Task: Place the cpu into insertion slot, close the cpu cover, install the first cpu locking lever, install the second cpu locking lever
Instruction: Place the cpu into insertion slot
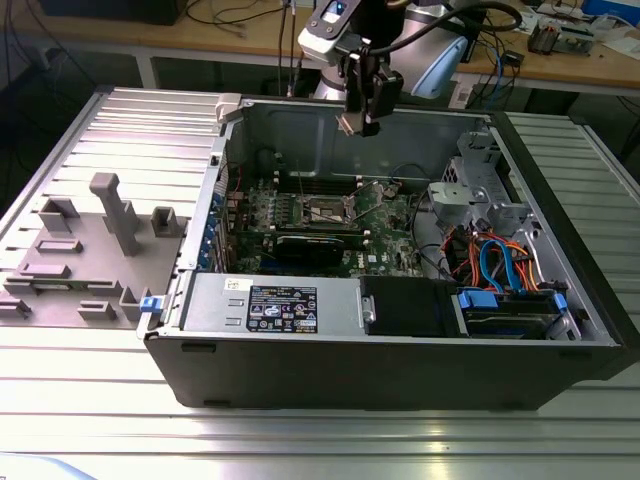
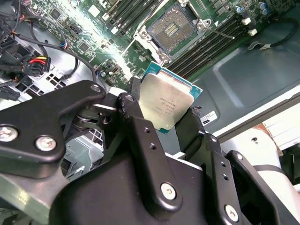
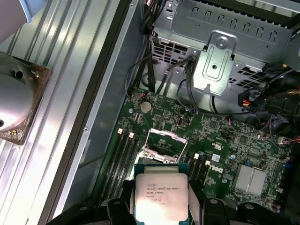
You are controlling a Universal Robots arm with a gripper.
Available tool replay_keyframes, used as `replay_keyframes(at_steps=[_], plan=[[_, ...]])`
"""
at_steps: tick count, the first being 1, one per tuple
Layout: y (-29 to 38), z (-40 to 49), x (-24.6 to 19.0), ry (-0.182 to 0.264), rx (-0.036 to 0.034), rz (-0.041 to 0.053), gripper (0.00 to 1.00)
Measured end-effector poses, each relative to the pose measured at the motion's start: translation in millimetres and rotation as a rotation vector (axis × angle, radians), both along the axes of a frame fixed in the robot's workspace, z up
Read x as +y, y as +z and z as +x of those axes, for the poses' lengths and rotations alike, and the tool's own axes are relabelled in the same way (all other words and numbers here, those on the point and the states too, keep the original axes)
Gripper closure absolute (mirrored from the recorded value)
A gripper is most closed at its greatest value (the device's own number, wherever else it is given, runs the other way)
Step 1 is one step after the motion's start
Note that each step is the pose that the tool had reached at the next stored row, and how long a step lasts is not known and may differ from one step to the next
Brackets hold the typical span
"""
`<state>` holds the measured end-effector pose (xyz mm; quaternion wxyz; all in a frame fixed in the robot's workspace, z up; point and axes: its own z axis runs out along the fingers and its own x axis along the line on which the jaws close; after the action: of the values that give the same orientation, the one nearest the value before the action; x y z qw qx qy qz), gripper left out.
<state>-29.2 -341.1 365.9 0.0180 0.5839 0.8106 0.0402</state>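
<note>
The fingers (image 2: 140, 135) are closed on the cpu (image 2: 166, 101), pinching it by two opposite edges so that its dull metal top faces both wrist views and its green rim peeks out at the sides. In the exterior view the arm hangs high above the open computer case (image 1: 300, 335), which lies on its side on the ridged metal worktop (image 1: 300, 445). The chip is well clear of the green board (image 1: 395, 215) below. The insertion slot (image 2: 171, 28) sits near the middle of that board, toward the far wall of the case, with long memory slots (image 2: 213, 44) running just beside it. Its dark contact field looks bare inside the silvery rim, and nothing is seated in it. The step in hand is the placing, which is barely begun. To do it well, the chip should be squared to the rim before it goes down. It should be kept level, with its marked corner matched to the socket's. It should come straight down rather than slide across the contacts, since they likely bend easily. The grip should let go only once the chip rests flat inside the rim.
</note>
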Motion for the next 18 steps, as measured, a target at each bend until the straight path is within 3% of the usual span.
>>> replay_keyframes(at_steps=[14, 18], plan=[[-1.1, 0.0, 0.0, -0.001, 0.0007, -0.0002, 0.46], [-4.4, 0.0, 0.0, -0.001, 0.0008, -0.0003, 0.46]])
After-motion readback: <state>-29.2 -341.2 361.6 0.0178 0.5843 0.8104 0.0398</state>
